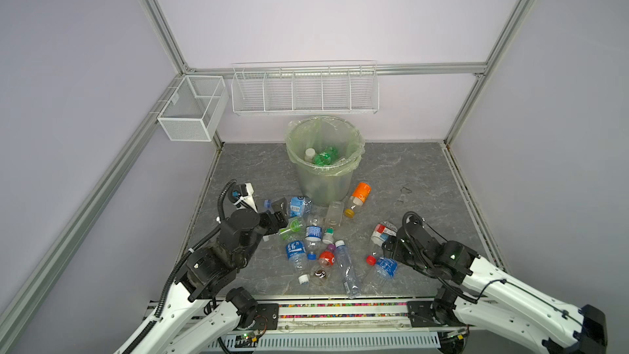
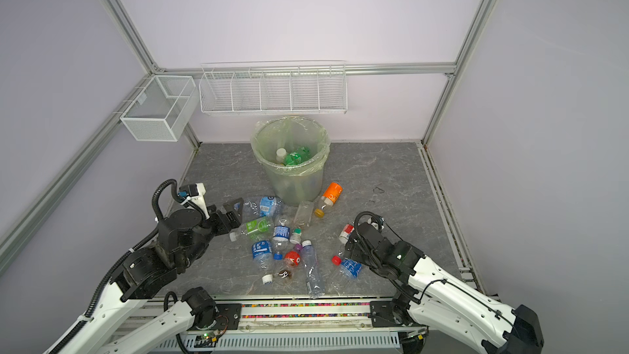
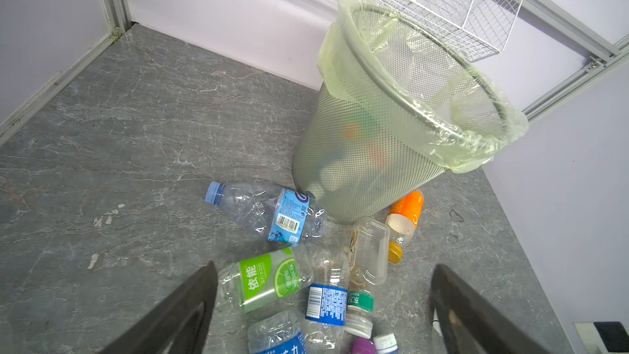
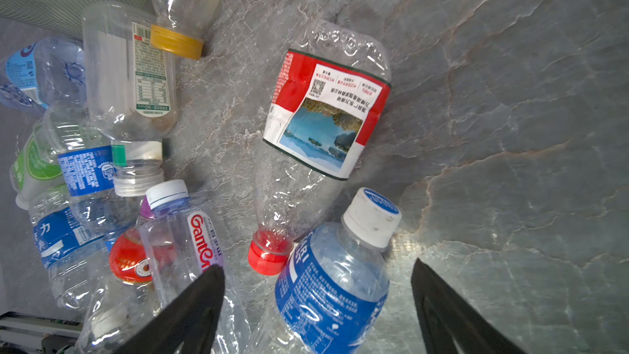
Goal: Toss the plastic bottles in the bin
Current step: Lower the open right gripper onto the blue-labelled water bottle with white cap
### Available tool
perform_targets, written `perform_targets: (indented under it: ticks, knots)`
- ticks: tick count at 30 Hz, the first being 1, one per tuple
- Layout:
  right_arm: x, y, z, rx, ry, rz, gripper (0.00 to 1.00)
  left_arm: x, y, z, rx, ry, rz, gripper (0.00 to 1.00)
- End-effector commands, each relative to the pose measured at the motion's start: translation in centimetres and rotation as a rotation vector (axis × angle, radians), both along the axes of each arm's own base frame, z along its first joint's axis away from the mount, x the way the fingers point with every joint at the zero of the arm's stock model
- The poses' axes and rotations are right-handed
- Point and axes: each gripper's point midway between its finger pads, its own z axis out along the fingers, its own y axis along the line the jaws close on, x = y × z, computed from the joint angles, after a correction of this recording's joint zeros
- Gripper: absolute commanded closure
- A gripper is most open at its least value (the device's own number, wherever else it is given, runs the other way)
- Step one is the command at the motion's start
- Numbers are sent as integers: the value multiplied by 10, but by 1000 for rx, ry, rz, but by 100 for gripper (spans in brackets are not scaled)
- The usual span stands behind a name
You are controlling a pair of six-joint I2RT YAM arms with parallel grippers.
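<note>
**Top views.** The floor (image 1: 425,178) is noted as a matt grey slab with pale marble veining. It is enclosed by smooth lilac walls (image 1: 340,11) framed in aluminium profile (image 1: 160,22). The bin (image 1: 321,187) is set at the back of the floor, close to the rear wall. It is round, tapered and translucent grey-green, with a thin pale green bag (image 1: 340,171) folded over its rim. A white mesh box (image 1: 190,110) is hung up and to the left of the bin, and a white wire rack (image 1: 304,91) is mounted directly above it. Inside the bin a green bottle (image 1: 323,158) and a white cap (image 1: 309,154) are seen. The other bottles (image 2: 282,243) are scattered lying down in front of the bin. Most are clear and many are dented. An orange bottle (image 2: 330,195) lies just beside the bin's base.

**Left wrist.** The bin's wall is resolved as fine mesh with the bag behind it. A pale-blue-label bottle (image 3: 269,214) lies just beside the bin's base. The left gripper (image 3: 325,267) is held over the bottles in front of the bin. Its jaws are spread wide and nothing is gripped. A green-label bottle (image 3: 265,280) lies below it.

**Right wrist.** The right gripper (image 4: 316,267) is recorded with its jaws wide and nothing clamped. A blue-label bottle (image 4: 333,287) with a white cap is seen between them. A crushed red-label bottle (image 4: 316,131) with a red cap lies just beside it, farther from the bin than the main scatter.
</note>
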Motion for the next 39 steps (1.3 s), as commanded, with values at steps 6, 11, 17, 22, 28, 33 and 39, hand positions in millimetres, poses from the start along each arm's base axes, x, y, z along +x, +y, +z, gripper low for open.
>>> perform_targets:
  ticks: [6,11,17,22,28,33,39]
  knots:
    - [-10,4,-19,7,78,-22,12,-3,2,-10,1,28,8,3]
    - [-12,6,-25,5,93,-19,12,-3,2,-13,2,34,9,3]
    - [-13,7,-27,3,94,-18,12,-4,3,-16,3,39,11,3]
    - [-12,8,-27,4,92,-19,12,-4,3,-17,5,42,11,3]
    - [-14,9,-30,-2,109,-8,12,-6,3,-25,-3,61,13,4]
    - [-19,12,-37,-19,141,4,12,-9,6,-30,-13,67,18,4]
    - [-24,20,-47,-44,178,20,12,-11,9,-32,-9,70,25,4]
